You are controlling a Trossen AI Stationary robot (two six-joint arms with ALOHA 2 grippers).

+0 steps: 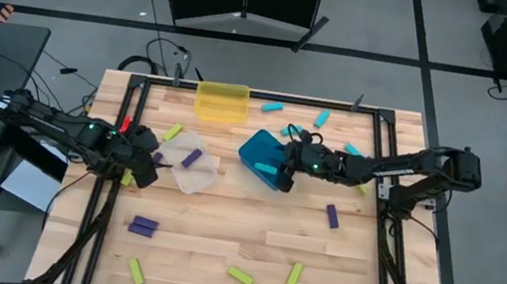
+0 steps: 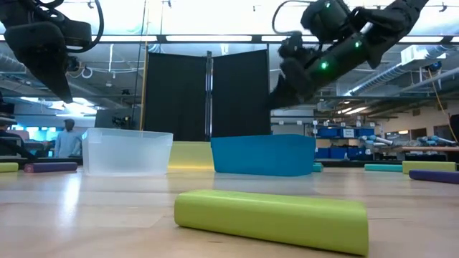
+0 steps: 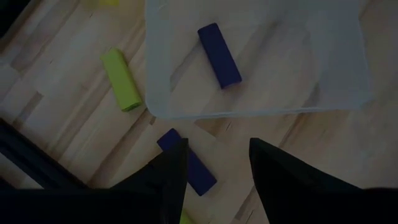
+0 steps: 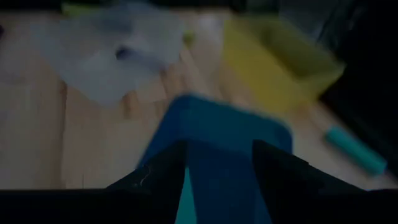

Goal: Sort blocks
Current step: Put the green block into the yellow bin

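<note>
My left gripper is open, well above the table at the left side of the clear bin. A purple block lies flat on the wood under one fingertip. Another purple block lies in the clear bin. A yellow-green block lies beside the bin. My right gripper is open above the teal bin. A cyan block shows in the bin by one finger.
The yellow bin stands at the far edge. Cyan blocks lie at the far right, a purple one at the right and two at the near left. Yellow-green blocks lie near the front edge. A laptop and mouse are left of the table.
</note>
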